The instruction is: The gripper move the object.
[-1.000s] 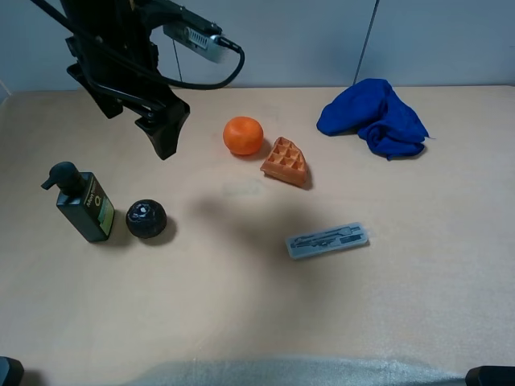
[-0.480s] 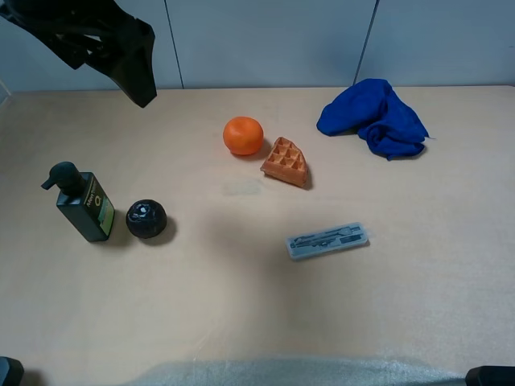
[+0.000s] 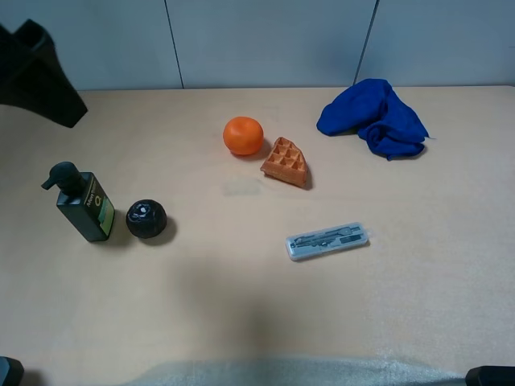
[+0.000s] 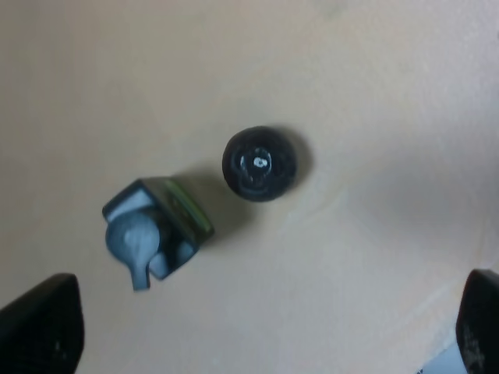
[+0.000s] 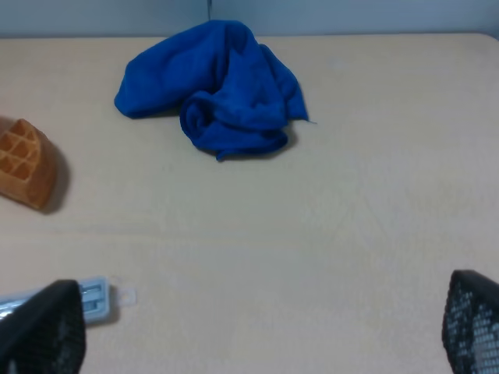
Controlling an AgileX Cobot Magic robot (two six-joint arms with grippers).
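The left gripper (image 4: 265,331) is held high above the table (image 3: 241,322), fingers (image 4: 39,327) spread wide. The ball (image 3: 146,219) is seen just beside the bottle (image 3: 84,204), ungripped. The right gripper (image 5: 257,335) is likewise spread.

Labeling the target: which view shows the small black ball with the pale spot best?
Left wrist. It looks straight down on the black ball, large and unblocked, pale spot facing the lens, pump bottle beside it. Exterior high shows the ball smaller but clear, next to the bottle. Right wrist does not show it at all.
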